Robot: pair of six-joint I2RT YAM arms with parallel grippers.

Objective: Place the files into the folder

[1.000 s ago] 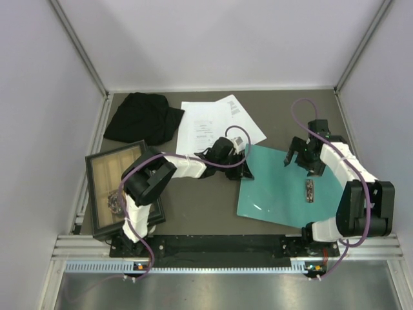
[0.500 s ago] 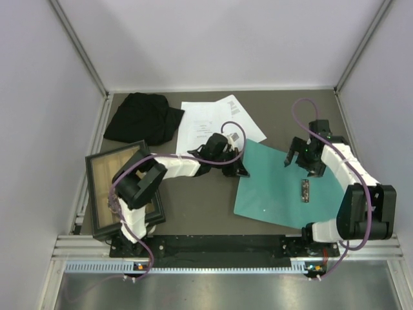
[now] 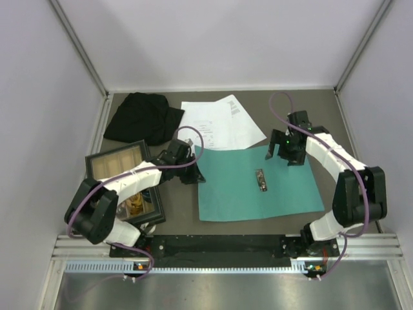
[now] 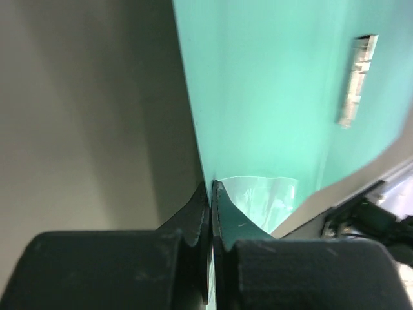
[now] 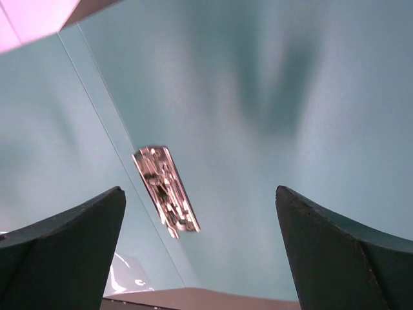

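Observation:
The teal folder [image 3: 226, 190] lies open and flat in the middle of the table, a metal clip [image 3: 260, 179] near its fold. My left gripper [image 3: 193, 173] is shut on the folder's left edge; in the left wrist view its jaws [image 4: 211, 194] pinch the teal card [image 4: 258, 97]. My right gripper [image 3: 282, 154] hovers open over the folder's far right corner. In the right wrist view only the folder [image 5: 271, 84] and clip [image 5: 166, 187] lie below the gripper [image 5: 199, 190]. The files [image 3: 219, 123], white printed sheets, lie behind the folder.
A black cloth [image 3: 142, 117] is bunched at the back left. A dark-framed wooden tray [image 3: 106, 169] sits at the left, beside the left arm, with a small object in its near end. Side walls and a metal rail bound the table.
My left gripper shut on the folder's cover edge and drew the whole folder, already open, to the left. The right gripper moved left and farther back, still open.

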